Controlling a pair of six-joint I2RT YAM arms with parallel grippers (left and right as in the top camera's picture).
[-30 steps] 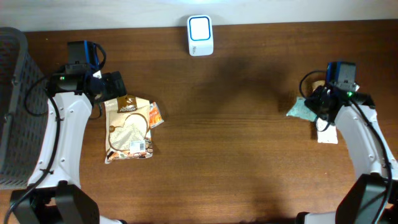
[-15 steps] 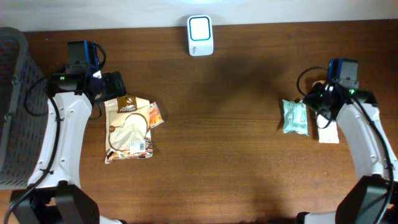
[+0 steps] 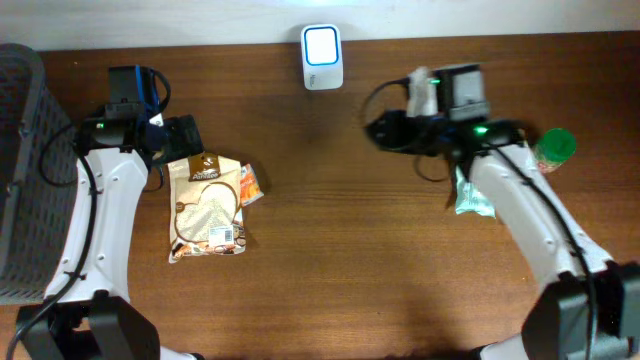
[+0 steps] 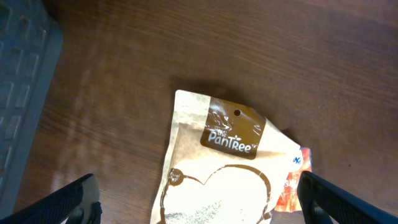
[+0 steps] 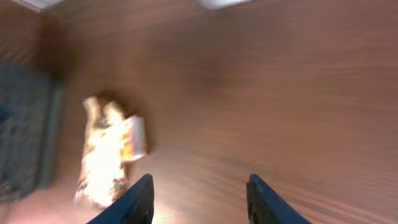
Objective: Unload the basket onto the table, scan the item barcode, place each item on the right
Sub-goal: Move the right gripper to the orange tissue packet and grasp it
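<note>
Probably a mock shop checkout, white scanner, grey basket, packaged snacks, wooden table

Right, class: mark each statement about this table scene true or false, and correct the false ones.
1. The PanTree bag lies flat on the table. True.
2. The right gripper holds the pale green packet. False: it is open and empty, and the packet lies on the table.
3. The white scanner stands at the table's far edge. True.
4. The left gripper is shut. False: it is open above the bag.
5. A small orange packet lies next to the bag. True.
</note>
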